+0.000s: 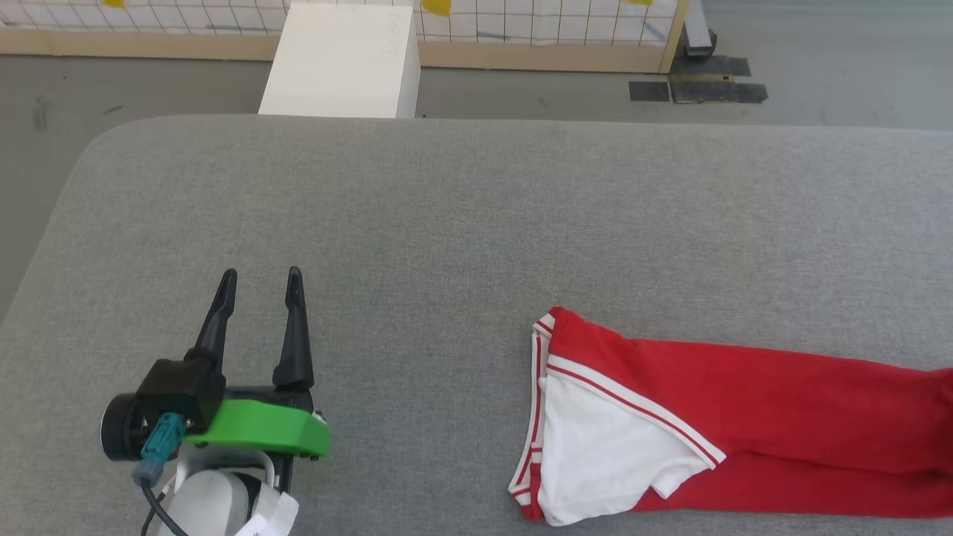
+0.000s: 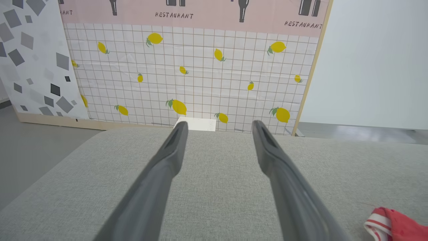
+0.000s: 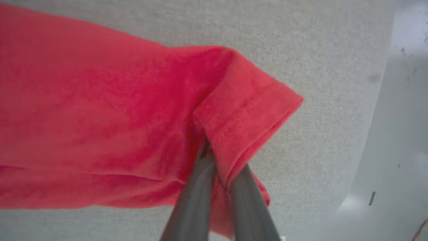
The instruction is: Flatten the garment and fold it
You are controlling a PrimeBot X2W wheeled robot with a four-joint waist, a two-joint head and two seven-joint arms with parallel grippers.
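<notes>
Lying folded in a long strip on the grey counter (image 1: 447, 223), the garment (image 1: 744, 402) is well right of my left tool (image 1: 262, 275), which is wide open and empty. My right tool (image 3: 215, 160) pinches its red hem corner. I judge it light and limp, needing no second hold. Any print is hidden; one end is cut off.

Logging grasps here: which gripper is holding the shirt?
The right gripper, shut on the garment at its red hem; the left gripper is open, apart from it.
</notes>
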